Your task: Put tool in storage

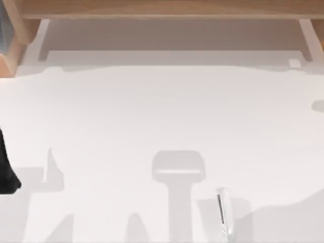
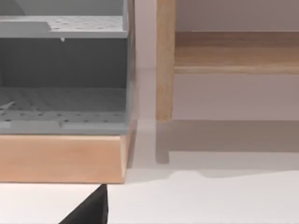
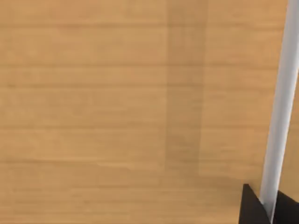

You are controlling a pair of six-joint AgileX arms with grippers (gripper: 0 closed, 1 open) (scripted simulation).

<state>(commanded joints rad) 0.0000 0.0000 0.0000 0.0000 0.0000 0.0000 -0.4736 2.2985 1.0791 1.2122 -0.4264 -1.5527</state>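
Tool [image 1: 223, 212] appears toward the right from above, while right wrist view shows right hand [image 3: 269, 212] pinching it.

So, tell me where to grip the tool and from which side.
Take the tool near its end, squeezing across its narrow width, coming in along its length from the top view's bottom edge: it is a thin straight stick. The right gripper holds it so, by one end.

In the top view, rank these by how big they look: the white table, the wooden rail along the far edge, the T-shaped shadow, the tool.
Largest to smallest:
1. white table
2. wooden rail
3. T-shaped shadow
4. tool, a thin sliver and clearly the smallest
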